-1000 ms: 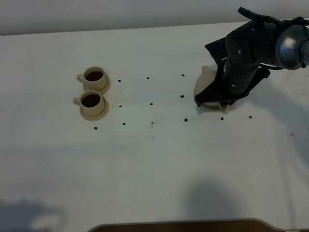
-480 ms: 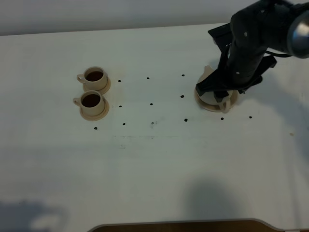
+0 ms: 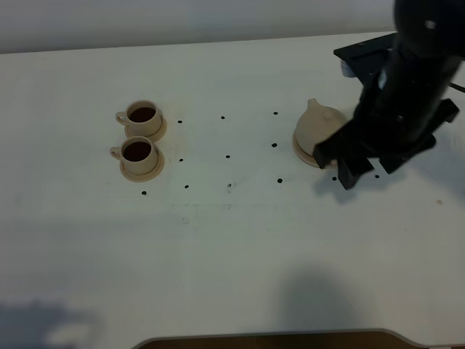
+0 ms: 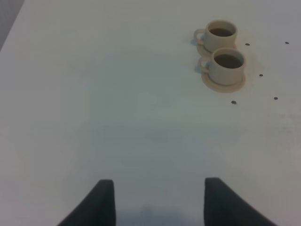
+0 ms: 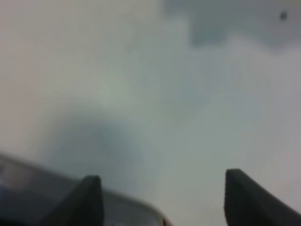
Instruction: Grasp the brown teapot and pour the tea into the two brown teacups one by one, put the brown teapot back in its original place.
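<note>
The brown teapot [image 3: 320, 129] stands upright on its original place, the wide tan saucer [image 3: 301, 153], at the right of the table. My right gripper [image 3: 351, 166] hangs over the teapot's right side, apart from it and hiding part of it. In the right wrist view the right gripper [image 5: 164, 197] is open with only blurred white table between its fingers. The two brown teacups [image 3: 142, 114] [image 3: 138, 151] sit on their saucers at the left, both holding dark tea. They also show in the left wrist view [image 4: 221, 34] [image 4: 228, 63], far ahead of my open, empty left gripper [image 4: 157, 202].
Small black dots [image 3: 227, 155] mark the white table [image 3: 232, 240] between the cups and the teapot. A dark curved edge [image 3: 269, 340] runs along the table's front. The right arm's shadow [image 3: 436, 156] falls to the right of the teapot.
My right gripper has opened, let go of the teapot and moved up and to the right. The teapot now stands free on its saucer. The cups have not moved.
</note>
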You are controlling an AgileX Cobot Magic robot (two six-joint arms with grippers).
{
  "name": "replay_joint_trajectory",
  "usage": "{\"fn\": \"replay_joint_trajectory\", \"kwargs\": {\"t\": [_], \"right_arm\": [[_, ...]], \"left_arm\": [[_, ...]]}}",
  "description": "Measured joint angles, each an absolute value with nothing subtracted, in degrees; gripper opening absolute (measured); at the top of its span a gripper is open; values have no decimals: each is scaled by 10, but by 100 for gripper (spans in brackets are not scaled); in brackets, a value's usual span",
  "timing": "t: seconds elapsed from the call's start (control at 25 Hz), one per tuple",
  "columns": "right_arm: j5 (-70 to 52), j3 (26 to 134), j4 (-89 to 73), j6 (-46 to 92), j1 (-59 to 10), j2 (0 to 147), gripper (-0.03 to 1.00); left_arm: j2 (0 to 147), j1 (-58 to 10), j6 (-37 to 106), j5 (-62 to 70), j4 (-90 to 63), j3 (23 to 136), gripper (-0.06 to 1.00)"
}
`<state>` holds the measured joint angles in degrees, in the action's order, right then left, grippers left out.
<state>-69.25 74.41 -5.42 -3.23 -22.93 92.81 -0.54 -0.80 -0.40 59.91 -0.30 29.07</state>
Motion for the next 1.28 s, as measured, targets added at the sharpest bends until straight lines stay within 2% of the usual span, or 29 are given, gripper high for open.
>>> {"fn": "replay_joint_trajectory", "kwargs": {"t": [0.36, 0.76, 1.0, 1.28], "right_arm": [[-696, 547, -62, -29, -276, 667, 56], [-699, 369, -72, 0, -283, 412, 57], [-693, 310, -76, 13, -283, 309, 57], [-684, 307, -80, 16, -283, 288, 57]], "left_arm": [[-5, -8, -4, 599, -3, 291, 46], [-5, -8, -4, 599, -3, 291, 46], [-5, -8, -4, 599, -3, 291, 46], [-5, -8, -4, 599, -3, 291, 46]]}}
